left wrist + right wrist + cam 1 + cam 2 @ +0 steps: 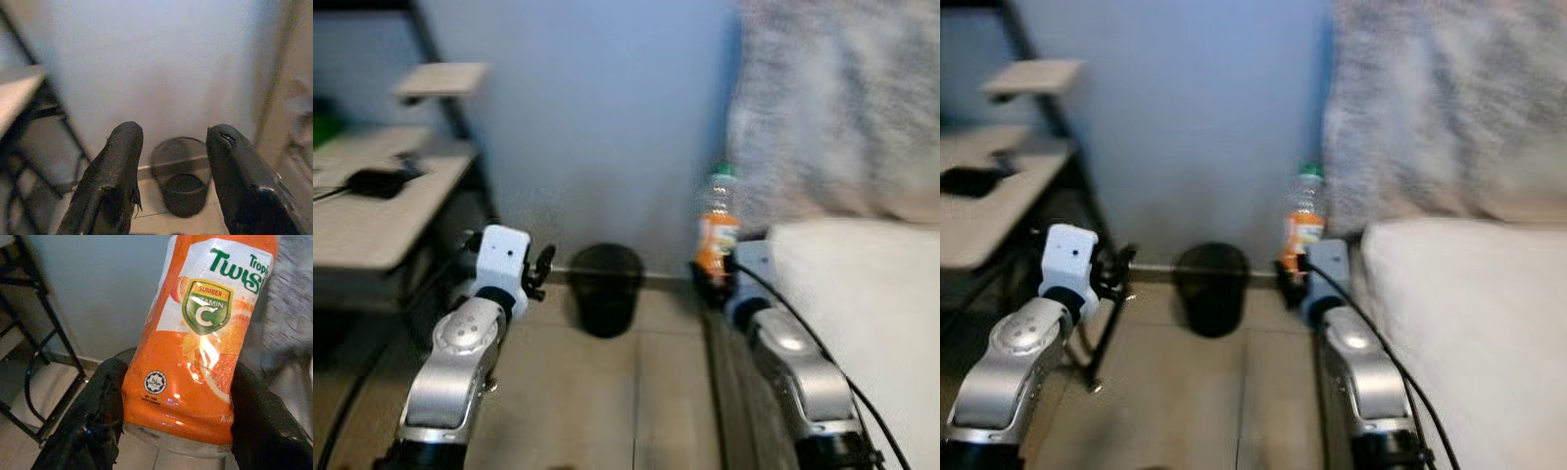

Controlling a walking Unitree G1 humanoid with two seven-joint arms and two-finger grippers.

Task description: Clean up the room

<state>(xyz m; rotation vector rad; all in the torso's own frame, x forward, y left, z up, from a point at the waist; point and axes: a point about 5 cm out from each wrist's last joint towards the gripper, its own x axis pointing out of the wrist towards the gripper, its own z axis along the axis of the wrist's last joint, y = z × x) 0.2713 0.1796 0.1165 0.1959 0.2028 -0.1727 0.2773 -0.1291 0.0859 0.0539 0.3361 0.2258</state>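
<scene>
My right gripper (pixel 713 279) is shut on an orange juice bottle (pixel 717 230) with a green cap, held upright in front of the bed's edge. In the right wrist view the bottle (pixel 195 347) sits between both black fingers (pixel 98 421), its orange and white label facing me. A small black waste bin (pixel 605 287) stands on the floor against the blue wall, left of the bottle. My left gripper (pixel 173 161) is open with nothing in it, and the bin (pixel 183 183) lies beyond its fingers.
A white bed (pixel 862 323) with a grey curtain behind it runs along the right. A light desk (pixel 372 215) on a black frame stands at the left, with a black device (pixel 377 181) on it. Tiled floor (pixel 607 392) lies between them.
</scene>
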